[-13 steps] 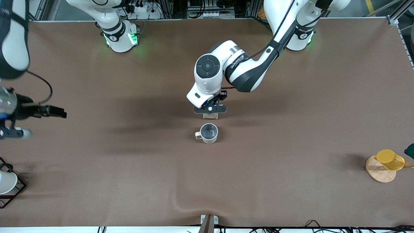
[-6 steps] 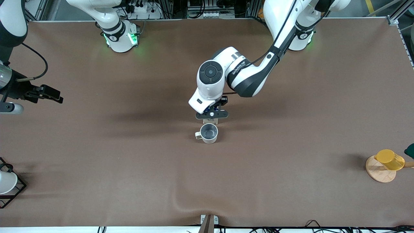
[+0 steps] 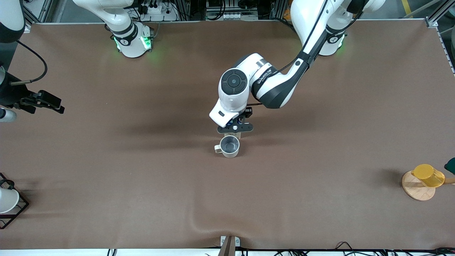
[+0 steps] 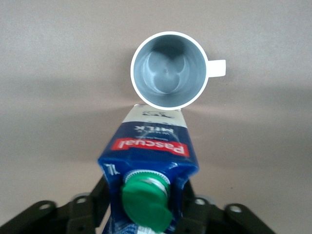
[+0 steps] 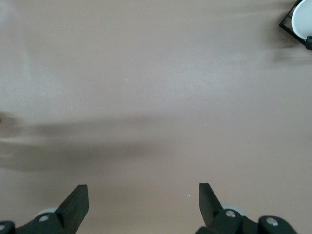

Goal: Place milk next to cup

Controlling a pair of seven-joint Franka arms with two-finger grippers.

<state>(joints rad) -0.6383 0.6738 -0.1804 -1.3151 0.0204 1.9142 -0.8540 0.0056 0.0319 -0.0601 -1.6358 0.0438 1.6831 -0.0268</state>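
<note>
- Left gripper (image 4: 146, 214), at frame centre in the front view: jaws opening to release the milk (image 4: 148, 158) at its gabled top, so the carton is upright with its green cap (image 4: 146, 202) toward the wrist
- The carton's base sits just beside the cup (image 3: 229, 146), on the side toward the robot bases; whether it touches the brown surface (image 3: 320, 142) can't be told
- Cup's handle points sideways, clear of the carton
- Right gripper (image 5: 144, 202) is moving up at mid-left frame edge, jaws spread, holding nothing
</note>
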